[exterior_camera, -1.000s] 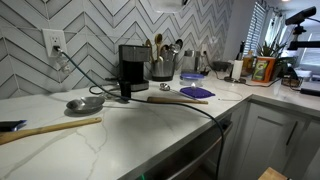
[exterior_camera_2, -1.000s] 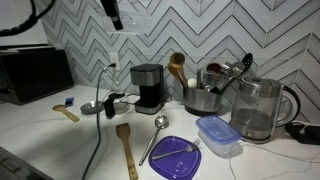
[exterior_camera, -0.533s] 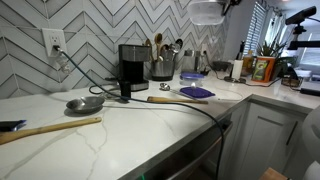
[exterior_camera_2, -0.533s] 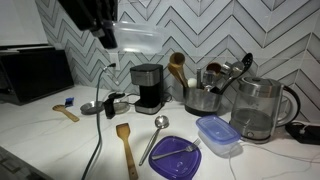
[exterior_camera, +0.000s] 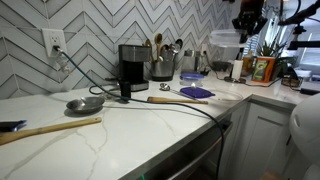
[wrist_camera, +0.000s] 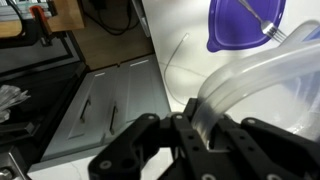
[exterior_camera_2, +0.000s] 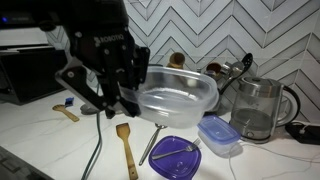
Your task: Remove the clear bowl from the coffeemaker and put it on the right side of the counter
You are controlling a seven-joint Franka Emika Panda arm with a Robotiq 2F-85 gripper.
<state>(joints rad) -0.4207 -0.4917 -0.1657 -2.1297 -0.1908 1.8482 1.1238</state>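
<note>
You have the clear bowl (exterior_camera_2: 180, 97) pinched by its rim in the gripper (exterior_camera_2: 128, 92). In the wrist view the jaws are closed down to the thickness of the bowl's wall, one finger inside the rim and one outside, with the gripper (wrist_camera: 203, 122) at the bottom of the picture and the bowl (wrist_camera: 262, 85) curving away from it. The bowl hangs in the air and touches nothing but the fingers. In an exterior view it (exterior_camera: 224, 42) sits under the gripper (exterior_camera: 243, 22), high above the counter (exterior_camera: 120, 135) and well apart from the coffeemaker (exterior_camera: 133, 67), beyond the steel utensil crock (exterior_camera: 162, 66) and near the potted plant (exterior_camera: 268, 50) at the counter's far end. Below the bowl, the wrist view shows a purple container lid (wrist_camera: 240, 22) with a fork (wrist_camera: 264, 24) lying on it, resting on the white counter (wrist_camera: 185, 50) just beside the edge. The lid (exterior_camera_2: 178, 158) also shows in an exterior view, under the held bowl, with a blue-lidded container (exterior_camera_2: 218, 135) touching its far side and a glass kettle (exterior_camera_2: 258, 108) behind that. A wooden spatula (exterior_camera_2: 126, 148) and a metal spoon (exterior_camera_2: 155, 135) lie on the counter beside the lid — in that view the arm and bowl cover the coffeemaker, so you cannot see it there.
</note>
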